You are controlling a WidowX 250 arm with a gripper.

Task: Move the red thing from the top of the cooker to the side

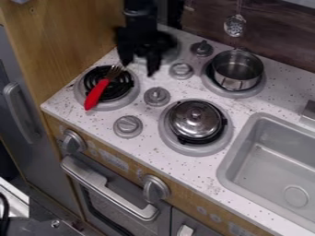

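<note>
Where the black two-finger gripper (pixel 139 68) hangs over the back left of the white speckled counter (pixel 178 173), its fingers point down and stand well apart, so it is open. Between the two fingertips the pale countertop shows through. One finger comes down just beside the metal tines of the red-handled fork (pixel 96 94) — whether it touches them I cannot tell — while the other hangs farther right, toward the grey knob (pixel 181 71) near the middle of the cooker. The fork, the red thing of the task, lies on the black coil burner (pixel 126 85) at the left, its tines toward the gripper and its red handle slanting forward across the coils, the end reaching over the grey ring around them. A round, shiny metal lid (pixel 195 118) sits on the front burner, to the right of the fork, and an open stainless-steel pot (pixel 237 69) stands on the burner behind it. The grey rectangular sink (pixel 271 159) is set into the counter at the right, well apart from the fork.
</note>
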